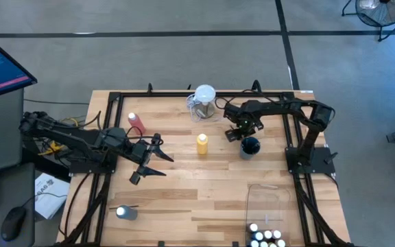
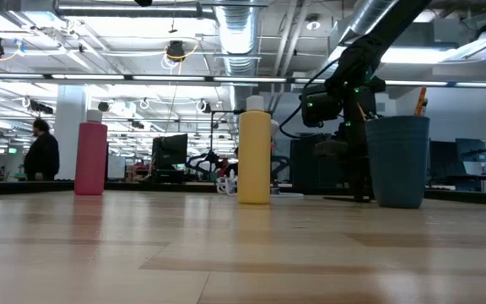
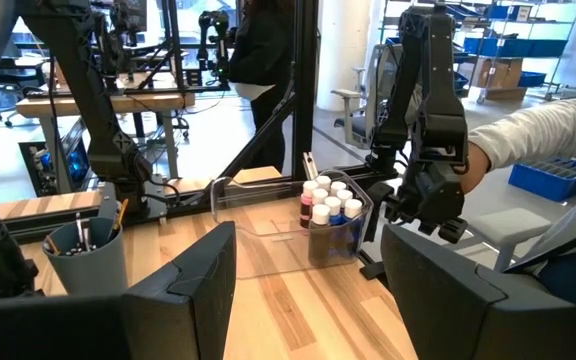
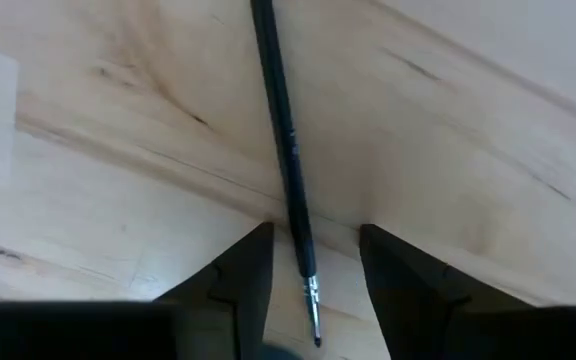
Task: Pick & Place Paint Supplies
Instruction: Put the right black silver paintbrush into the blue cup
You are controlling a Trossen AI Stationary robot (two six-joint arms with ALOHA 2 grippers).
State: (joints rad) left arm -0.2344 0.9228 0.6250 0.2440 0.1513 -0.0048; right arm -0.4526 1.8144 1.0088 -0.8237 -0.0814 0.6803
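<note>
A thin dark paintbrush (image 4: 286, 150) lies flat on the wooden table. My right gripper (image 4: 313, 262) points down over it, open, with one finger on each side of the brush near its bristle end and a gap to both. In the high view it (image 1: 237, 132) stands beside a blue cup (image 1: 250, 146) holding brushes. A yellow squeeze bottle (image 1: 202, 144) and a pink-red one (image 1: 136, 123) stand upright on the table. My left gripper (image 1: 149, 159) hovers open at the left, holding nothing.
A lamp with a white top (image 1: 203, 101) stands at the far edge. A clear bin (image 1: 269, 206) with several small white-capped bottles (image 3: 330, 198) sits near right. One small bottle (image 1: 125, 213) stands near left. A person's sleeve (image 3: 538, 130) shows beyond the table.
</note>
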